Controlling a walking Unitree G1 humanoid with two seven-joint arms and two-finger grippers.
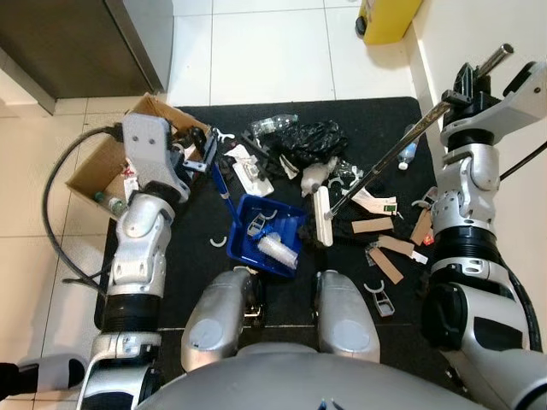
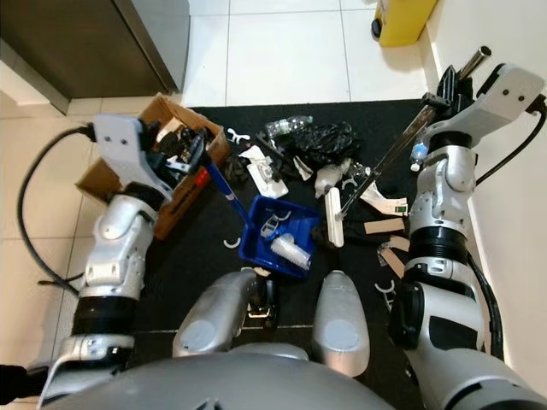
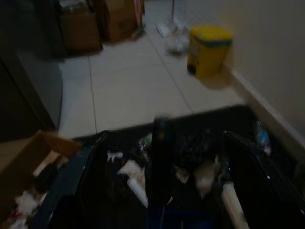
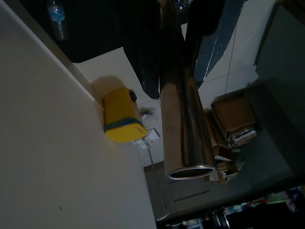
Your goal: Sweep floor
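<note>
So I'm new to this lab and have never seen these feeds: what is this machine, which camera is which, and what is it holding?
It is a humanoid robot with two silver arms. The two wide pictures come from its head, looking down past its knees at a black mat strewn with litter: cardboard strips, a black bag, small bottles. The two dark pictures come from cameras on its wrists.

The left gripper is shut on the handle of a blue dustpan, which already holds some trash. The right gripper is shut on a metal broom pole that slants down to the mat. A cardboard box sits at the mat's left corner, a yellow bin by the wall.
</note>
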